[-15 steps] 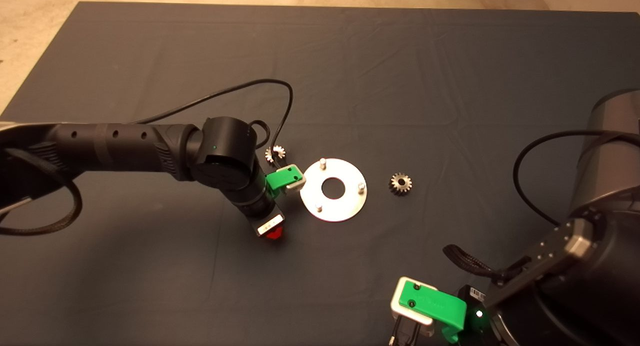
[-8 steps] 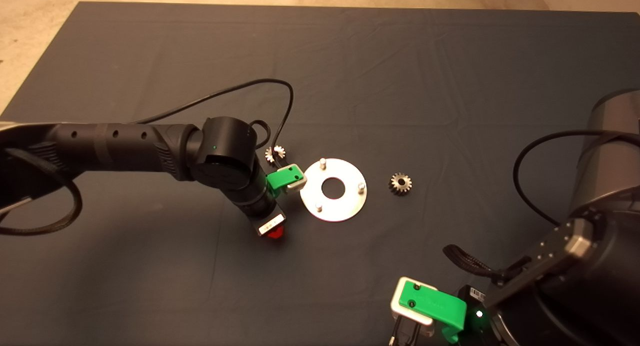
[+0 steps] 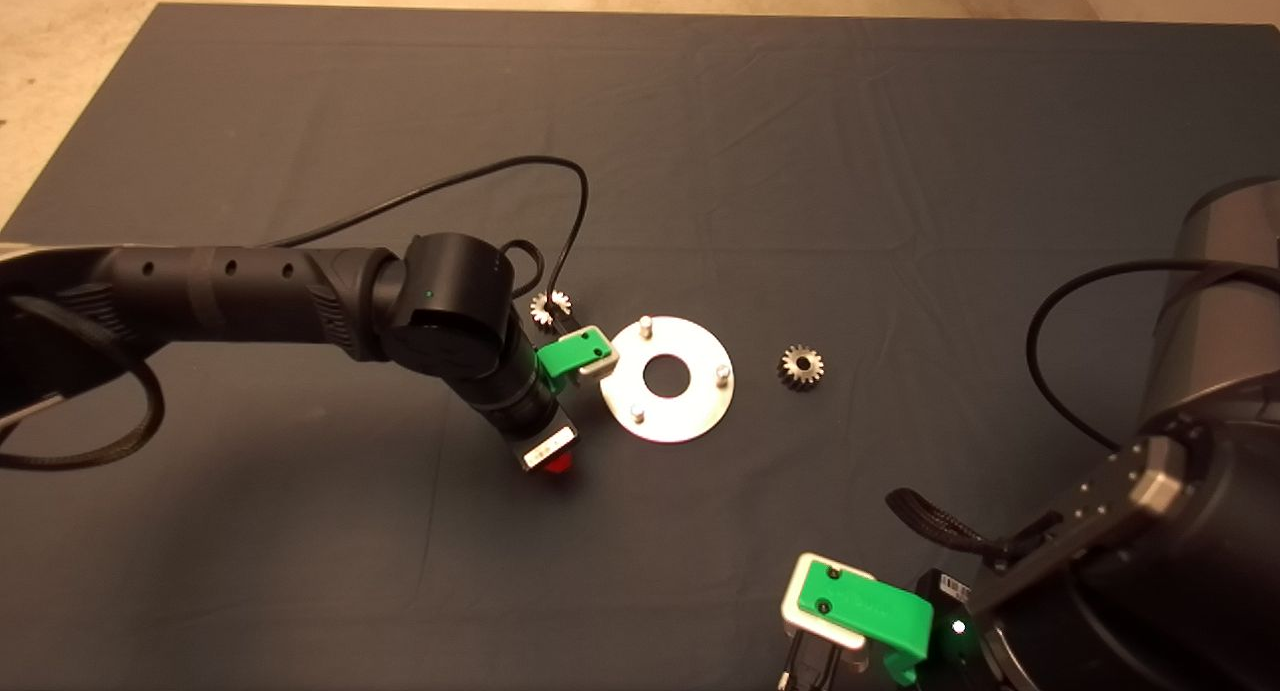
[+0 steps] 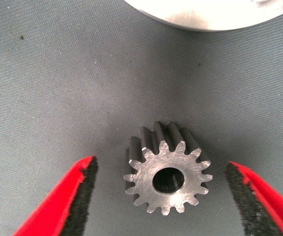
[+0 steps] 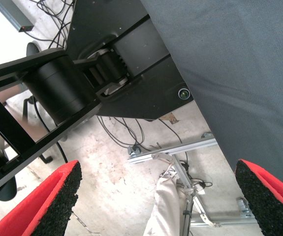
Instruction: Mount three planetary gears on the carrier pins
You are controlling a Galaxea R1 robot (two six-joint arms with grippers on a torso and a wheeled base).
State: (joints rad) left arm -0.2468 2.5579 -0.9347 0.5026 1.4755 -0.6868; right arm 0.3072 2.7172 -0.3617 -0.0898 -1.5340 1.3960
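Disc (image 3: 668, 379) mid-mat (image 3: 300, 571), three carrier pins (image 3: 645, 323) upright, all bare. One gear (image 3: 800, 367) right of disc, another (image 3: 550, 306) far-left. Left gripper (image 3: 556, 463) low, near-left of disc. Right gripper (image 3: 800, 671) parked at the near edge.

A dark grey mat (image 3: 800, 121) with soft creases covers the table. Beyond its far edge and at the left corner lies a pale beige floor (image 3: 60, 61). In the right wrist view the floor (image 5: 116, 182) is light and stained — black cables (image 5: 126, 130) run across it, beside an aluminium frame (image 5: 180, 147).
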